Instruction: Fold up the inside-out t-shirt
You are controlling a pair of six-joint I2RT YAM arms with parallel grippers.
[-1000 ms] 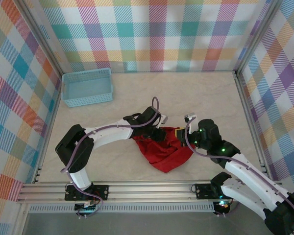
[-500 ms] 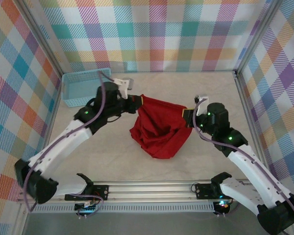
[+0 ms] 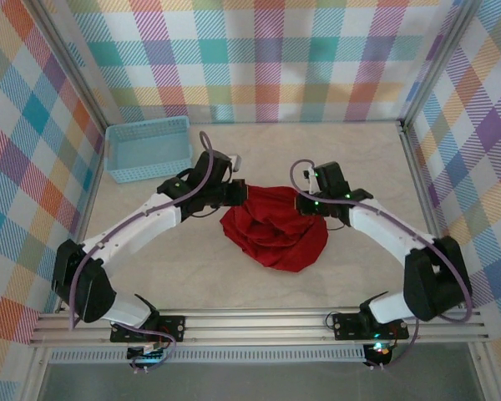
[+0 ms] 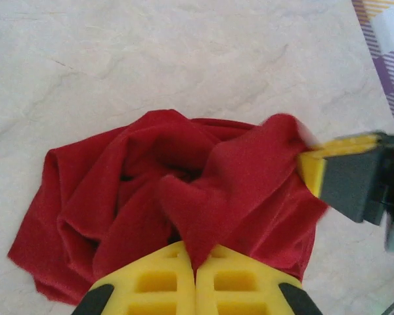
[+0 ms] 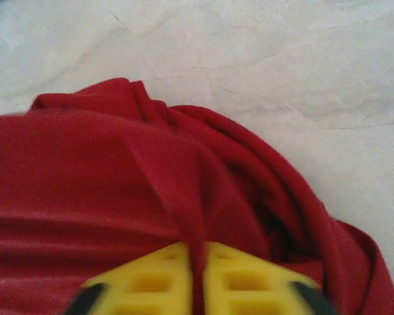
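Basket (image 3: 149,173), light blue, sits at the 10 o'clock corner of the table (image 3: 351,159), well apart from the cloth. At the garment's 10 o'clock edge, the left gripper (image 3: 239,194) is clenched on a raised fold of red cloth. In the left wrist view its yellow fingers (image 4: 154,282) meet with the fold pinched between them. Near the table centre lies the inside-out t-shirt (image 3: 274,238), bunched and creased, its 12 o'clock edge spanning between both grippers. At the 2 o'clock edge, the right gripper (image 3: 305,203) grasps a ridge of cloth. The ridge runs between its yellow fingers (image 5: 151,282) in the blurred right wrist view.
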